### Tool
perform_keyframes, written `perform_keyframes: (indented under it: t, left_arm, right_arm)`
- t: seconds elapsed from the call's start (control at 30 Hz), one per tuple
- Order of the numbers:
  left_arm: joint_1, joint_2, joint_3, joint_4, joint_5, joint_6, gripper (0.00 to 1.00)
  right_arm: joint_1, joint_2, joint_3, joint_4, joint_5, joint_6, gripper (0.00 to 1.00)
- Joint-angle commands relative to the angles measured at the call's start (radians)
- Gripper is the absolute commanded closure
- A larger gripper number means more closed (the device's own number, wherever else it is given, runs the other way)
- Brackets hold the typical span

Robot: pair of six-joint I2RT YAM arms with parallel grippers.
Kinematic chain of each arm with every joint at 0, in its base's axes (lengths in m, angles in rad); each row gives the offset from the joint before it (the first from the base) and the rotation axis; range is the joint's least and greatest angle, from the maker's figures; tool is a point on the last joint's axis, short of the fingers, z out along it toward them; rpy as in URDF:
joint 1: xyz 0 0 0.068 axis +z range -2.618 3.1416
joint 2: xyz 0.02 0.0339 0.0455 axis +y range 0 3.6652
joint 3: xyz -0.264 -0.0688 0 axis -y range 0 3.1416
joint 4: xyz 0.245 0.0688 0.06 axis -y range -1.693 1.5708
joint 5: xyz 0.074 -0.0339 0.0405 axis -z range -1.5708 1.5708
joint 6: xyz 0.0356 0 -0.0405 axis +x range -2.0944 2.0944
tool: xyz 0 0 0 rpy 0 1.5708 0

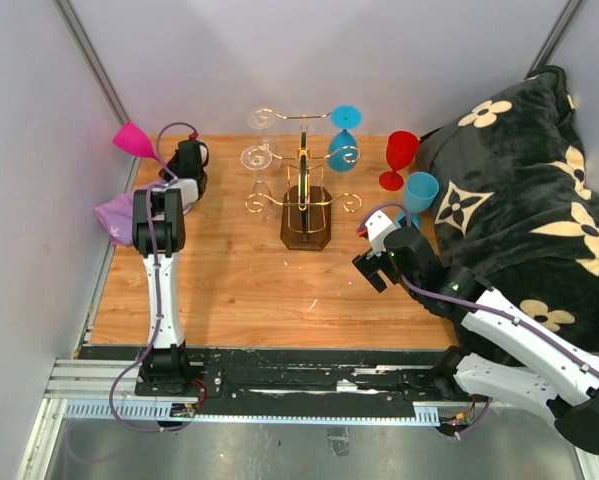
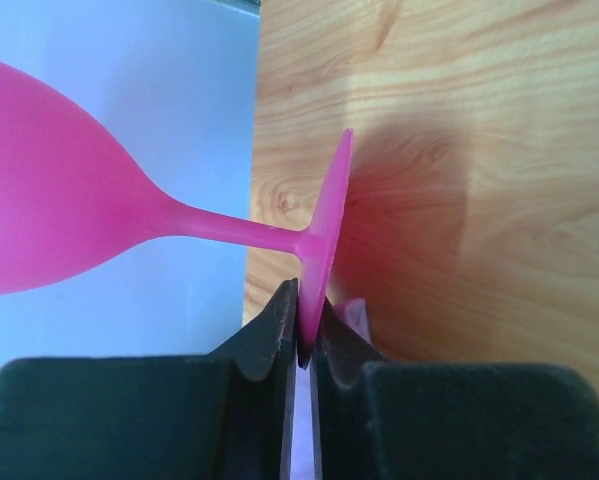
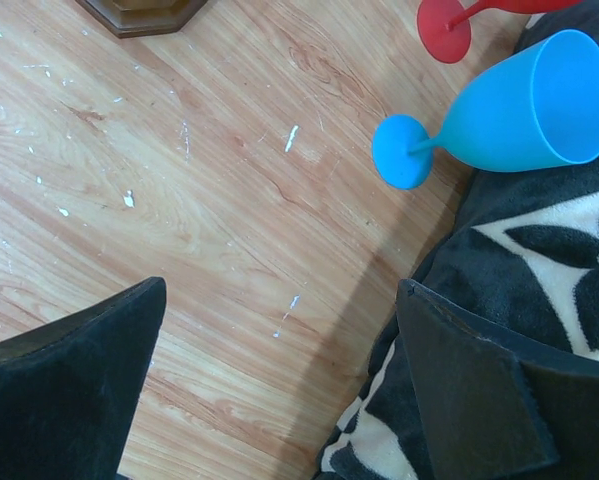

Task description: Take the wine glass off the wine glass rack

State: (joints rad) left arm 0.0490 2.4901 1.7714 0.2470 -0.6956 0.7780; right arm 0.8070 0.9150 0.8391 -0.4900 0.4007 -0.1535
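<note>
A pink wine glass (image 1: 132, 138) hangs tilted in the air at the table's far left, off the wine glass rack (image 1: 305, 190). My left gripper (image 1: 166, 160) is shut on the edge of its foot. In the left wrist view the foot (image 2: 329, 230) is pinched between the fingertips (image 2: 304, 330), and the bowl (image 2: 49, 200) points left past the table edge. The gold wire rack on its dark base stands mid-table with two clear glasses (image 1: 257, 157) and a blue glass (image 1: 344, 140) hanging on it. My right gripper (image 1: 364, 250) (image 3: 279, 295) is open and empty over bare wood.
A red glass (image 1: 399, 158) (image 3: 444, 25) and a light blue glass (image 1: 417, 195) (image 3: 509, 110) stand right of the rack. A black flowered blanket (image 1: 519, 180) (image 3: 539, 250) covers the right side. A lilac thing (image 1: 114, 215) lies under the left arm. Grey walls close in left and back.
</note>
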Motion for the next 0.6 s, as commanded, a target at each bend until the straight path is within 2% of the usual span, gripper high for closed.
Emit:
perform_keyframes:
  t: [0.0,0.13,0.3,0.57]
  left_arm:
    - [-0.012,0.060,0.037,0.081,-0.031,0.065,0.83]
    - [-0.015,0.087,0.039,0.098,-0.017,0.090,0.68]
    - [-0.019,0.101,0.044,0.105,0.006,0.109,0.59]
    - [-0.024,0.112,0.031,0.099,0.038,0.125,0.62]
  right_arm:
    - [0.009,-0.010,-0.009,0.017,-0.028,0.021,0.02]
    - [0.011,-0.011,-0.006,0.019,-0.025,0.020,0.02]
    - [0.010,-0.011,-0.008,0.022,-0.014,0.011,0.02]
    - [0.011,-0.012,-0.015,0.030,-0.017,0.007,0.02]
